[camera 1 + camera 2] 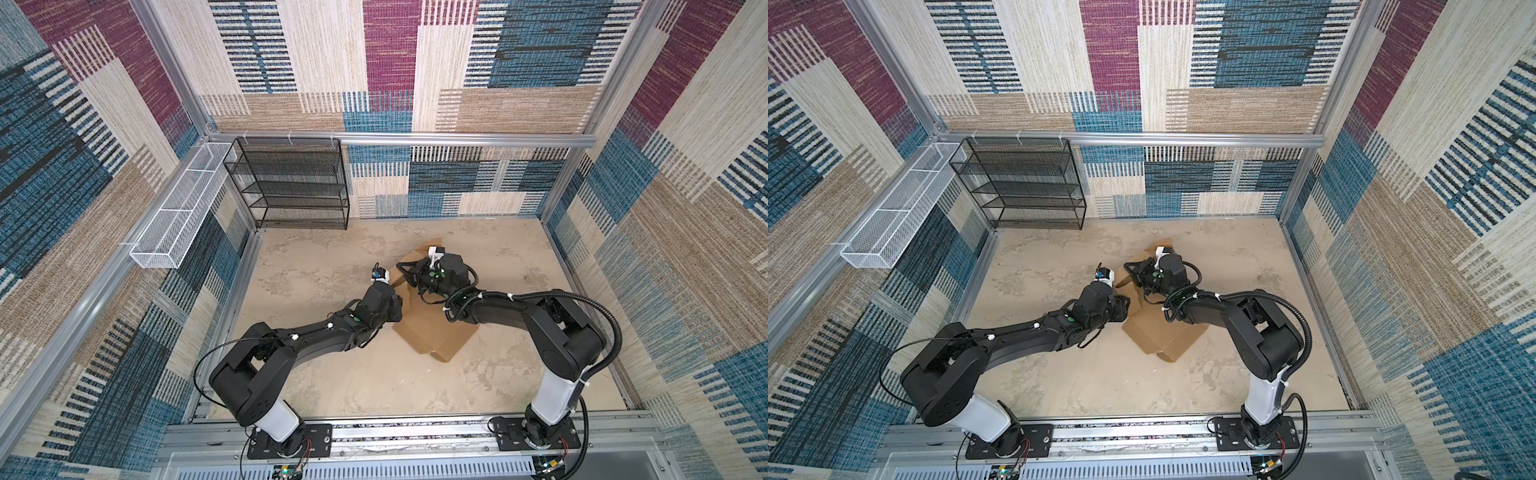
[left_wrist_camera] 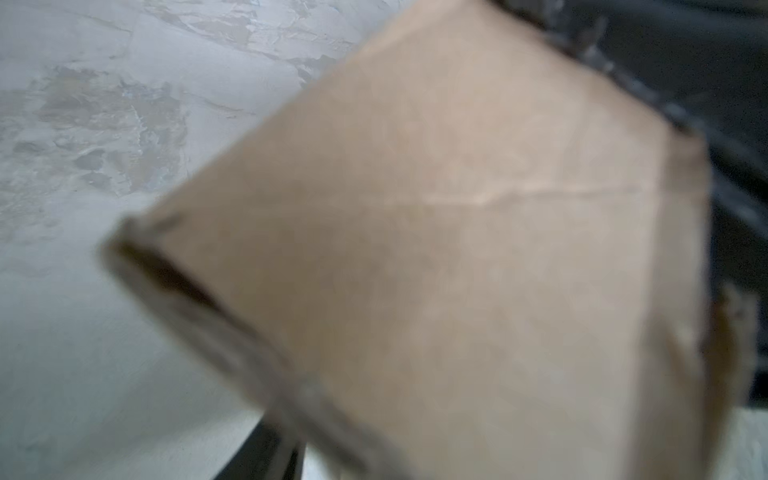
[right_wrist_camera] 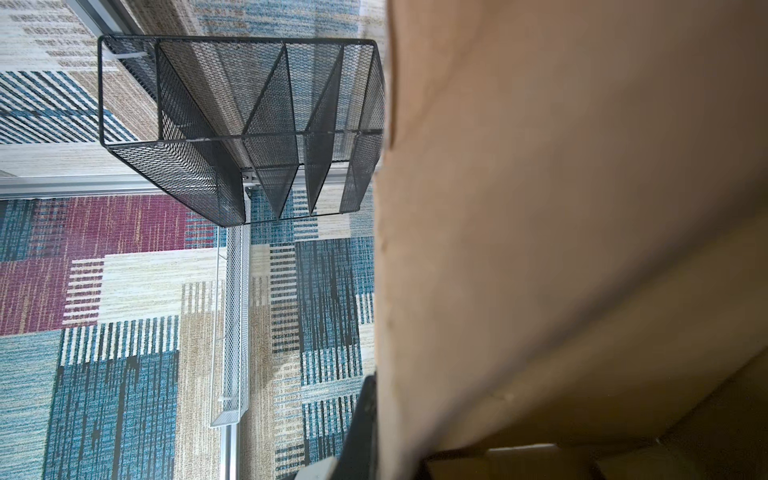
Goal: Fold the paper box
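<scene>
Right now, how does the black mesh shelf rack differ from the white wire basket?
The black mesh shelf rack is tall, with stacked shelves, against the back wall; the white wire basket is a long, low trough split by dividers, along the side wall. Rack black, basket white. Both are mesh and look empty.

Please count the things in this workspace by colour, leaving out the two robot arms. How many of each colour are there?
Brown: 1, paper box
Black: 1, mesh shelf rack
White: 1, wire basket
Total: 3
</scene>
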